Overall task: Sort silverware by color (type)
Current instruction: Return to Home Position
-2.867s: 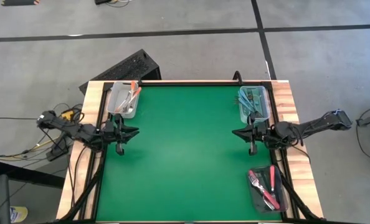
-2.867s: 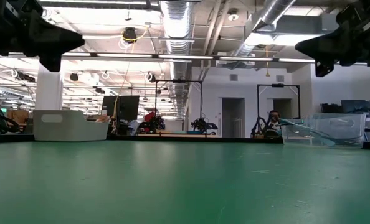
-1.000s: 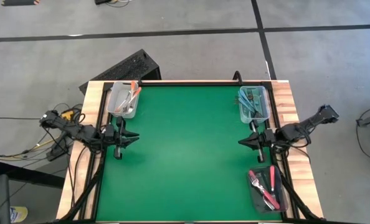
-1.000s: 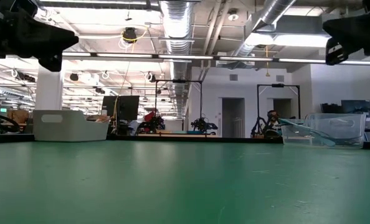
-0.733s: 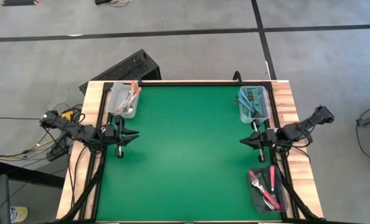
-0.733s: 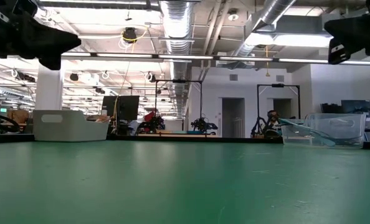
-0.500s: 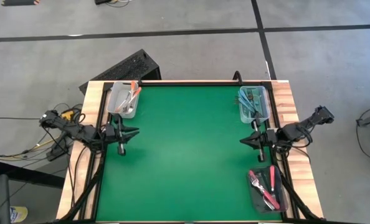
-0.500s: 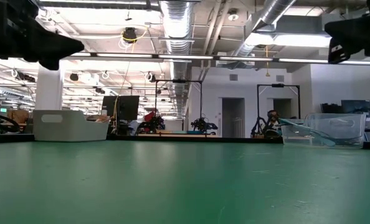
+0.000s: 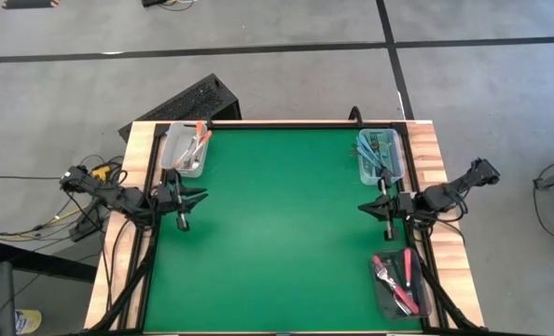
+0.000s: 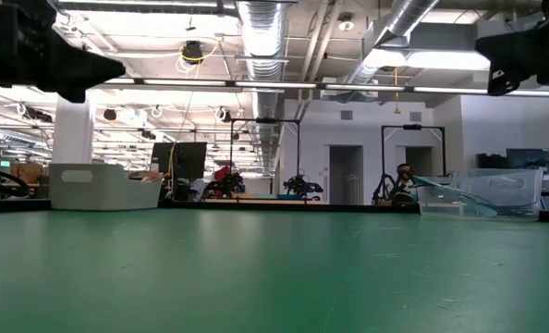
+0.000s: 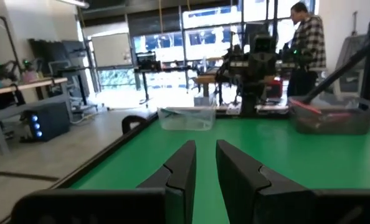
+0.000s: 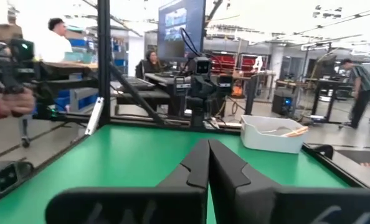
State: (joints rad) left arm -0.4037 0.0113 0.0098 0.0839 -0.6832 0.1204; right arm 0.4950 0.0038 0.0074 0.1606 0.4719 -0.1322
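Note:
The forks lie sorted in three bins. Orange-handled forks lie in a pale bin at the far left, which also shows in the right wrist view. Teal-handled forks lie in a clear bin at the far right. Pink-red forks lie in a dark bin at the near right. My left gripper hovers at the table's left edge, its fingers a narrow gap apart and empty. My right gripper hovers at the right edge, shut and empty.
The green mat lies bare between the two arms. A black frame rail runs along the table's edges. People stand in the room beyond the table, and a hand shows at the side of the right wrist view.
My left gripper has stayed nearly still. My right gripper has moved a little toward the table's right edge and near side. The bins and forks have not moved.

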